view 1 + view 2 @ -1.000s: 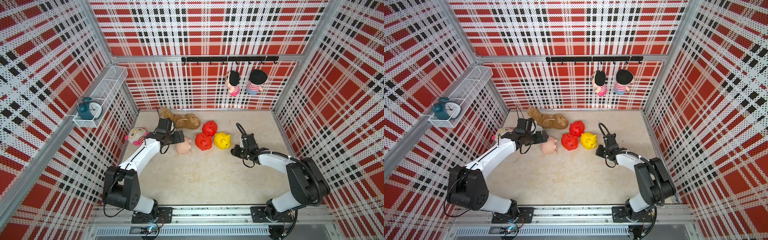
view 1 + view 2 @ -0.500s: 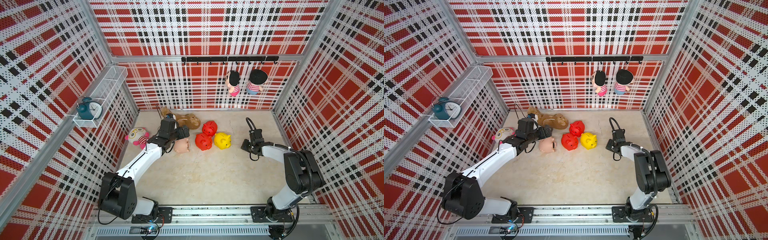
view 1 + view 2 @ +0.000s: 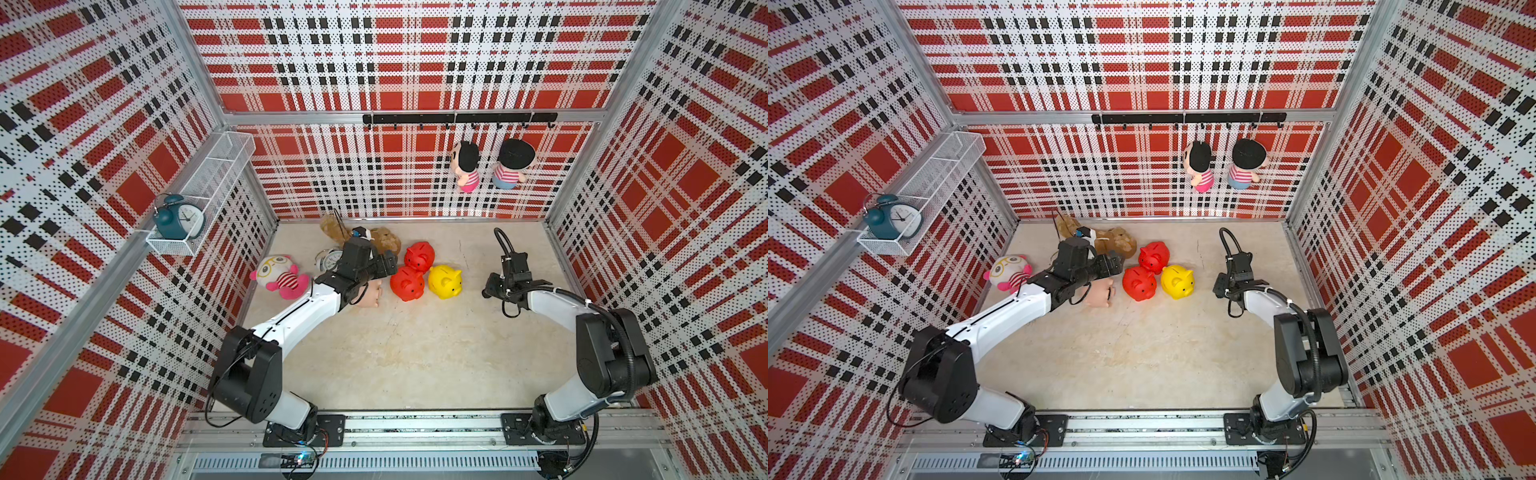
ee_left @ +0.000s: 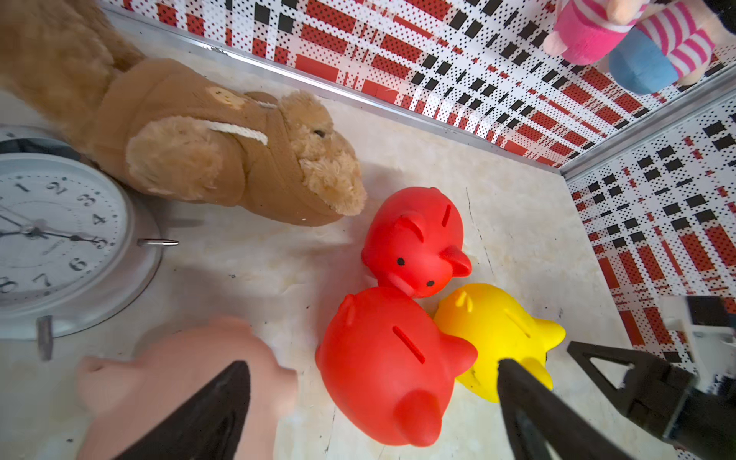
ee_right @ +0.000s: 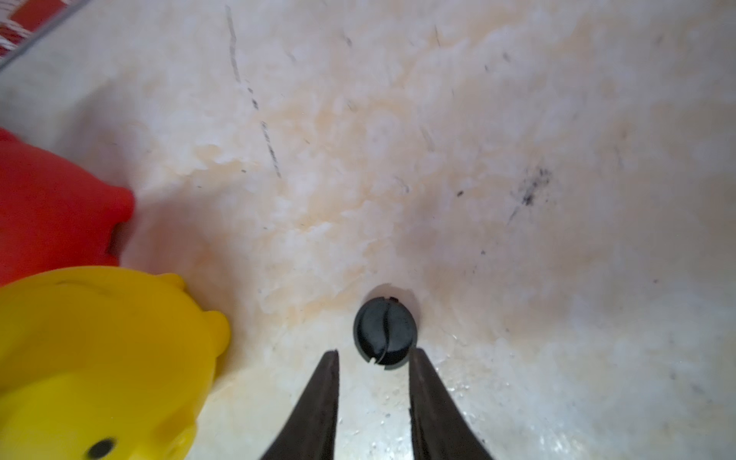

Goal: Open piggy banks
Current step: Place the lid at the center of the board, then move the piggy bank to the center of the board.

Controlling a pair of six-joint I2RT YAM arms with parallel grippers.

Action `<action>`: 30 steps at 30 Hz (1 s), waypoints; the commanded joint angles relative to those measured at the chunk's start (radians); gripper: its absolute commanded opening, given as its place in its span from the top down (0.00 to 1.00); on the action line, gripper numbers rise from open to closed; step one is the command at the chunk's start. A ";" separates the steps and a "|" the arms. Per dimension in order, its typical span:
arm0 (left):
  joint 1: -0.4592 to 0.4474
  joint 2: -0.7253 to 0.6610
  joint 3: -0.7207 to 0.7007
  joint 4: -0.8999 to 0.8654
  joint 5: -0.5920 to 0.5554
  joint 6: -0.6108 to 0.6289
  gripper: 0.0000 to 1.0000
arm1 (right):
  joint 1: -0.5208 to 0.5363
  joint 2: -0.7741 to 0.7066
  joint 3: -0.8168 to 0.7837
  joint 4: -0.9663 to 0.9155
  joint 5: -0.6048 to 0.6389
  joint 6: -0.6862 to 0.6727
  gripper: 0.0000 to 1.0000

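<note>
Along the bottom edge of both top views the two arm bases sit on a metal rail [image 3: 415, 432], and the pale tabletop [image 3: 415, 353] runs upward from it. Right of centre, the right hand [image 5: 373, 352] is released: its two fingers stand apart with nothing between them, and a black round plug [image 5: 384, 332] lies on the tabletop just past their tips. Near it, to the left, stands the yellow piggy bank [image 3: 444, 281], touching the nearer red piggy bank [image 3: 408, 283]. The farther red piggy bank [image 3: 419, 255] sits just above, its snout against both. Further left, the pale pink piggy bank [image 3: 1100, 293] lies partly hidden under the left arm's wrist. The left hand [image 4: 371, 364] hangs over this group, spread wide and grasping nothing. In the left wrist view one finger crosses the pink pig and the other crosses the yellow one, with the nearer red one between them. Beyond the pigs, toward the back wall, lie a brown plush animal [image 4: 199, 159] and a silver alarm clock [image 4: 59, 239]. A plush doll with glasses [image 3: 278, 274] lies at centre left. On the left wall a wire shelf [image 3: 208, 183] holds a teal alarm clock [image 3: 176, 216]. Farthest back, two plush dolls [image 3: 465, 166] hang from a black hook rail [image 3: 457, 118] in the upper right.
</note>
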 commanded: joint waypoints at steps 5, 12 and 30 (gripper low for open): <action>-0.027 0.158 0.124 0.095 0.018 -0.009 0.02 | -0.009 -0.123 0.047 0.039 0.019 -0.027 0.00; -0.061 0.323 0.240 0.095 0.013 -0.005 0.02 | -0.016 -0.149 0.061 0.090 -0.094 -0.045 0.00; -0.184 0.431 0.247 -0.026 -0.002 0.128 0.12 | 0.095 -0.259 -0.098 0.216 -0.196 -0.101 0.24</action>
